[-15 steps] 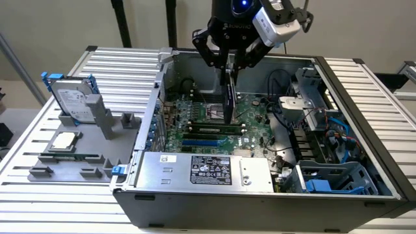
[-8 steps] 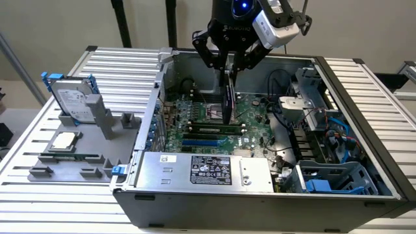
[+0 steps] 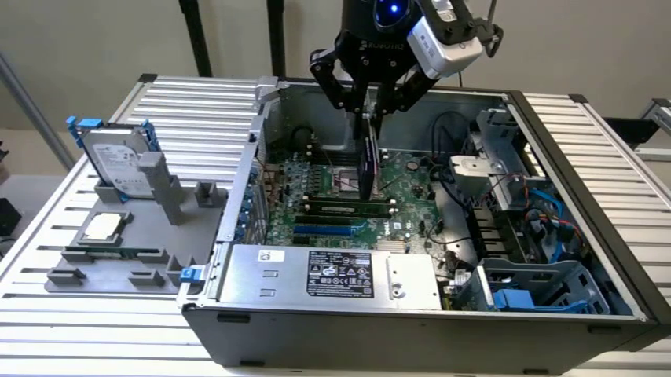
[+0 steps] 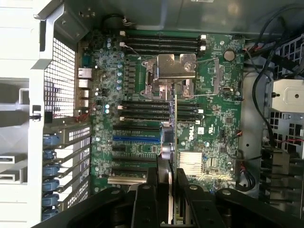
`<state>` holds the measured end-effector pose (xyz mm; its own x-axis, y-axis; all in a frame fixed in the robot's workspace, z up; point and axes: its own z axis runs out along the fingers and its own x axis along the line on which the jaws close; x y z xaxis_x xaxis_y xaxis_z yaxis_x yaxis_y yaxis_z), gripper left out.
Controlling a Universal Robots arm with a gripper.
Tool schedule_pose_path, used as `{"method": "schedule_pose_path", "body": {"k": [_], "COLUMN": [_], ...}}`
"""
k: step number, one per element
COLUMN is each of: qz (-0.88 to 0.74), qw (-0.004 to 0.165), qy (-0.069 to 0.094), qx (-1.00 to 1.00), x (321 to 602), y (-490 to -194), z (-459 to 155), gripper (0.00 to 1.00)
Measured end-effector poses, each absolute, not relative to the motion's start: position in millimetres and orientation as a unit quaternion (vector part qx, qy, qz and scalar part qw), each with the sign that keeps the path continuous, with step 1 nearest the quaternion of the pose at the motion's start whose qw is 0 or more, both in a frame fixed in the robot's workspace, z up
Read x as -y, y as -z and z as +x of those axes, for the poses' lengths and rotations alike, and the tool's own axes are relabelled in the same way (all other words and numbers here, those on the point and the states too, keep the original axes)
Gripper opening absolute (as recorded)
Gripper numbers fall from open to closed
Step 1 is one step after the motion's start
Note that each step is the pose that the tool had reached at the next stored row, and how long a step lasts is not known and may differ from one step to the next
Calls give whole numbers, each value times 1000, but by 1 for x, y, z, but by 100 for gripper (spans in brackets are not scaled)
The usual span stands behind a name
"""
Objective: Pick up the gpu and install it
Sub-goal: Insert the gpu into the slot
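The arm hung at the top centre of the exterior view, wrist pointing straight down. Its hand had both black fingers pinched tight on the upper edge of the gpu.

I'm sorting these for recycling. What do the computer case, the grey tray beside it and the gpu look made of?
The computer case: dull grey sheet metal, judging by thin folded walls. The grey tray: probably matte plastic, given its blocky moulded shapes. The gpu, clamped edge-on in the tool: a thin dark board, likely circuit laminate, though that is unsure.
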<state>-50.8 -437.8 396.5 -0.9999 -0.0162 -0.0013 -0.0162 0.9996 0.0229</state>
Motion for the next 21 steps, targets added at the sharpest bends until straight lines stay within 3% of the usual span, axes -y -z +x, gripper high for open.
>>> {"method": "schedule_pose_path", "body": {"k": [21], "qz": [-146], "qw": [-1], "qy": [-11], "qx": [-989], "x": [438], "y": [-391], "z": [-51], "gripper": [0]}}
